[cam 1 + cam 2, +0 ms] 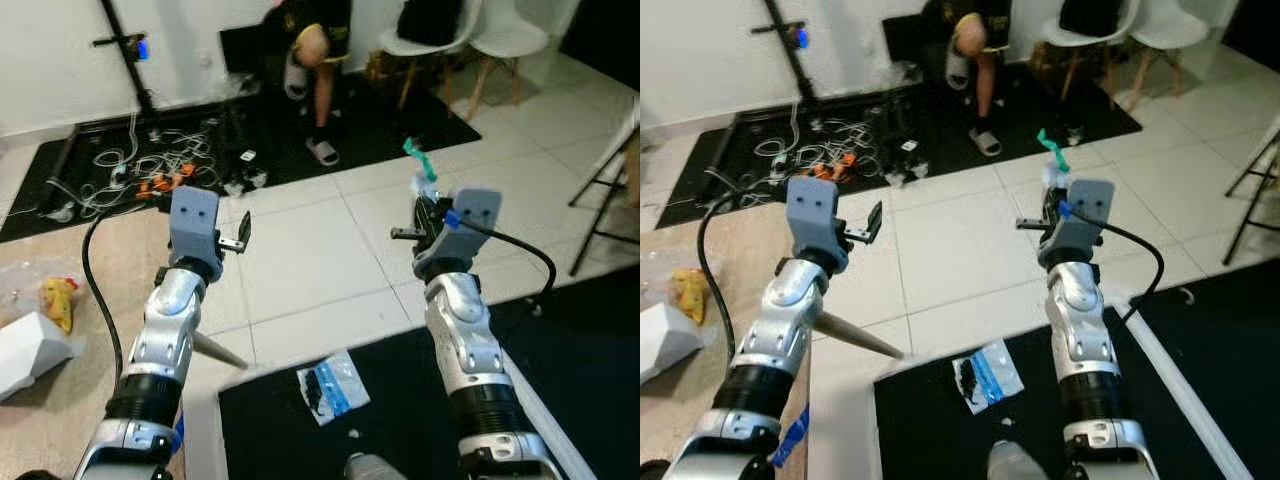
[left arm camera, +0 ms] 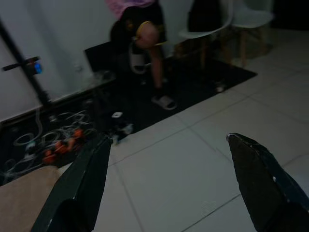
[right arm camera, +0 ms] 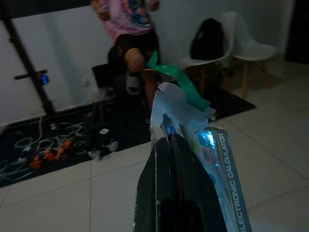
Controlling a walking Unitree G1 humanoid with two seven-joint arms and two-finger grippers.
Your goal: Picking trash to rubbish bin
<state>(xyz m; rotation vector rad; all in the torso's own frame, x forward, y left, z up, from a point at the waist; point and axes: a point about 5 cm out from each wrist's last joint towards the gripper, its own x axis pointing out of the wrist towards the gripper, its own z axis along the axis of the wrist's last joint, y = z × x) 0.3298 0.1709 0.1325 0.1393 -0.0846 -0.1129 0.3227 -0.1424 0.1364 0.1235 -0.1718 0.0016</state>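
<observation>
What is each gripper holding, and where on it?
The right gripper pinches a calculator package near the top, its torn top and green scrap above the fingers. The left gripper is open, holding nothing.

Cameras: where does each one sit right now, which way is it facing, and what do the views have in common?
Left and right eye views: on the head, looking down at tiled floor; both silver arms show, right gripper holding trash packaging.
Left wrist view: along the left gripper, fingers apart, toward cables.
Right wrist view: along closed fingers clamping the packaging.
Shared: a seated person and white chairs.
</observation>
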